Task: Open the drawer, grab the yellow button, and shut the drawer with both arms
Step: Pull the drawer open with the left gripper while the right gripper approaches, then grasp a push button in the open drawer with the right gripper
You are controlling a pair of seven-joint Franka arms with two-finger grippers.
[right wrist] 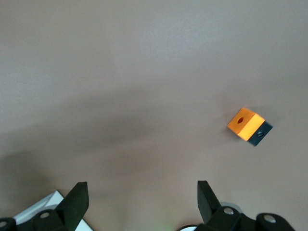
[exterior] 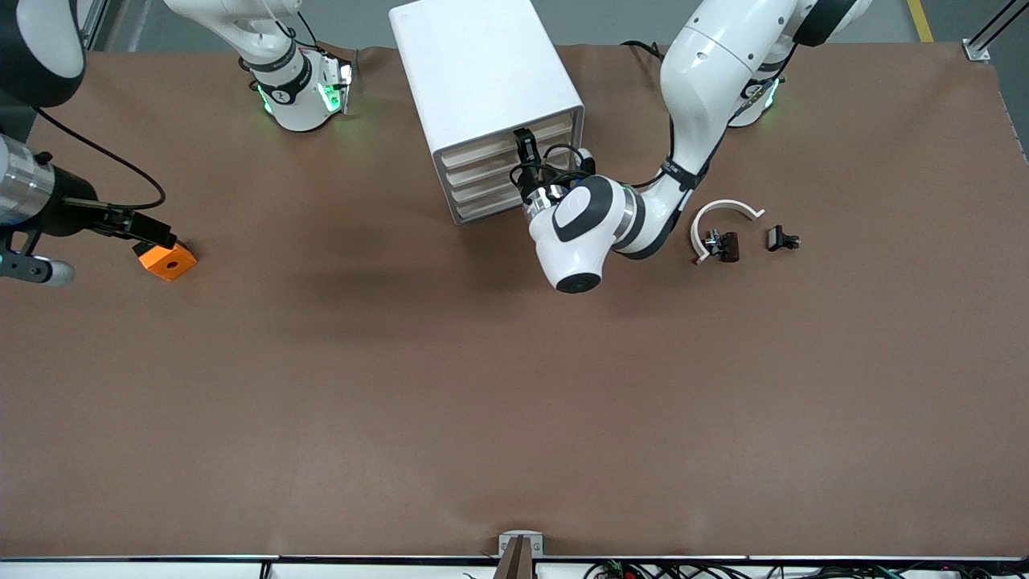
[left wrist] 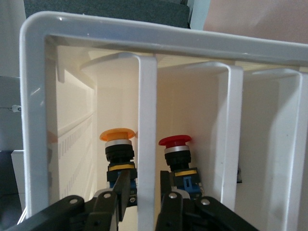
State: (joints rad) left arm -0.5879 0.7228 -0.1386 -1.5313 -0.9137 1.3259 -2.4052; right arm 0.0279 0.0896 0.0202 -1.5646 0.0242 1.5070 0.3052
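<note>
The white drawer cabinet [exterior: 482, 80] stands near the arms' bases, and all its drawers look pushed in. My left gripper [exterior: 526, 157] is at the drawer fronts. In the left wrist view the left gripper [left wrist: 147, 178] straddles a white bar of a drawer front [left wrist: 147, 120], open only narrowly, with a thin gap at one finger. The button [left wrist: 118, 149], with an orange-yellow cap, stands inside, just past one fingertip. It is hidden in the front view. My right gripper [exterior: 153, 233] hangs wide open and empty over the right arm's end of the table, and it also shows in the right wrist view [right wrist: 143, 192].
A red-capped button [left wrist: 175, 154] stands in the compartment beside the orange-yellow one. An orange square block [exterior: 166, 259] lies under the right gripper's area and shows in the right wrist view [right wrist: 249, 126]. A white curved part [exterior: 723, 213] and two black clips [exterior: 721, 245] [exterior: 781, 239] lie toward the left arm's end.
</note>
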